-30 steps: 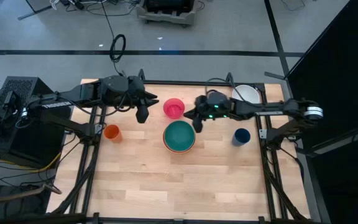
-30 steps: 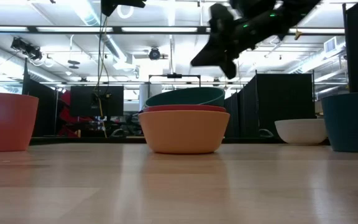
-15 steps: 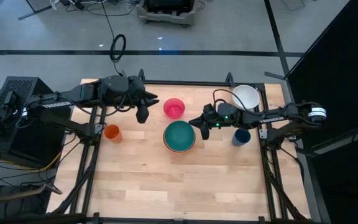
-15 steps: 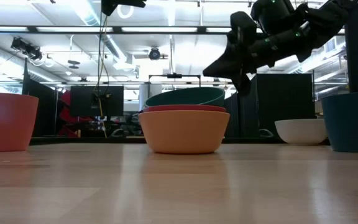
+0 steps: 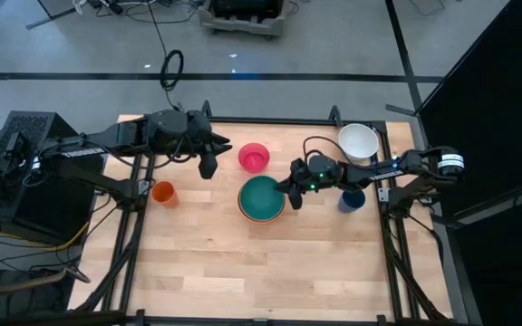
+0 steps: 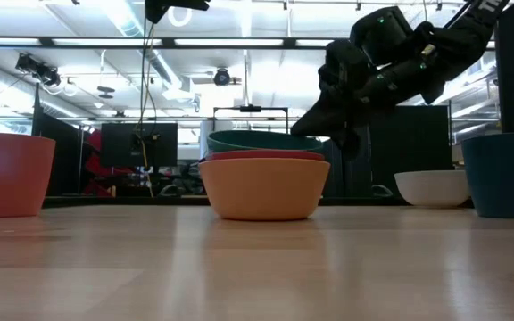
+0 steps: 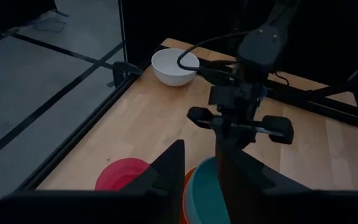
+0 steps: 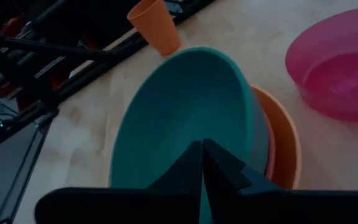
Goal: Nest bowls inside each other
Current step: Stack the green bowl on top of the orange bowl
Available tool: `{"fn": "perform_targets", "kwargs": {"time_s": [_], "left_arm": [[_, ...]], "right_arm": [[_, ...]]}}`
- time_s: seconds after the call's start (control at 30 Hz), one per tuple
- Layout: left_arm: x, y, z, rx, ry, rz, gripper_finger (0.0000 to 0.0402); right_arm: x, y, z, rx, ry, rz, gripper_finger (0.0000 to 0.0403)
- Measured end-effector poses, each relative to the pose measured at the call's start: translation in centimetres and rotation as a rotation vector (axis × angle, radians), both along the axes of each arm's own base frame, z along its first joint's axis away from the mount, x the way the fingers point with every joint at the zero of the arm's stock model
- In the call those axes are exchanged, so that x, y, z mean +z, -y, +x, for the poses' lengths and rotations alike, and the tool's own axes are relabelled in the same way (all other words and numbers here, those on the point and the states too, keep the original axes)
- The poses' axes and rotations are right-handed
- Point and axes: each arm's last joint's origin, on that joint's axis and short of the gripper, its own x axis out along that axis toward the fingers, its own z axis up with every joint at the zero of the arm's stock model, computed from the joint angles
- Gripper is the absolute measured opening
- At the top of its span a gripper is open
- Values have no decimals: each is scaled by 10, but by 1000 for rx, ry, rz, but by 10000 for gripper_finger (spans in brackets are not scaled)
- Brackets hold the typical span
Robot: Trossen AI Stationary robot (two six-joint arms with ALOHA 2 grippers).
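Three bowls sit nested mid-table: a teal bowl [image 5: 259,195] in a red bowl [image 6: 261,156], which sits in an orange-yellow bowl [image 6: 264,187]. My right gripper [image 5: 287,196] is shut at the teal bowl's right rim. A pink bowl [image 5: 254,157] stands on the table just beyond the stack, and a white bowl [image 5: 359,140] stands at the far right. My left gripper [image 5: 208,169] hangs above the table left of the pink bowl. It is open by a narrow gap [image 7: 199,165] with nothing in it. My right gripper's shut fingertips [image 6: 328,132] rest on the right side of the teal bowl's rim [image 6: 310,136]. They come from the table's right, slanting down. The bowl sits nearly level inside the red bowl. In the right wrist view the fingers themselves cover the place of contact [image 8: 202,149].
A small orange cup [image 5: 162,192] stands at the table's left. A dark blue cup [image 5: 352,199] stands at the right, just under my right arm. The near half of the table is bare wood.
My right gripper has come down and toward the table's near edge onto the teal bowl's right rim, staying shut. The teal bowl stood tilted, right side high. It has since sunk lower and nearly level in the red bowl.
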Motion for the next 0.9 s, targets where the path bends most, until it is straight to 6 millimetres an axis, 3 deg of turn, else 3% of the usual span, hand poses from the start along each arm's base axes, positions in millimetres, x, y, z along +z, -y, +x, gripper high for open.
{"fn": "perform_targets", "kwargs": {"time_s": [0.47,0.73,0.9], "left_arm": [[0,0,0,3,2,-5,77],[1,0,0,2,7,-4,74],[0,0,0,3,7,-5,73]], "right_arm": [[20,4,12,-27,121,-13,0],[-3,7,19,-45,47,30,0],[-6,9,27,-50,78,48,0]]}}
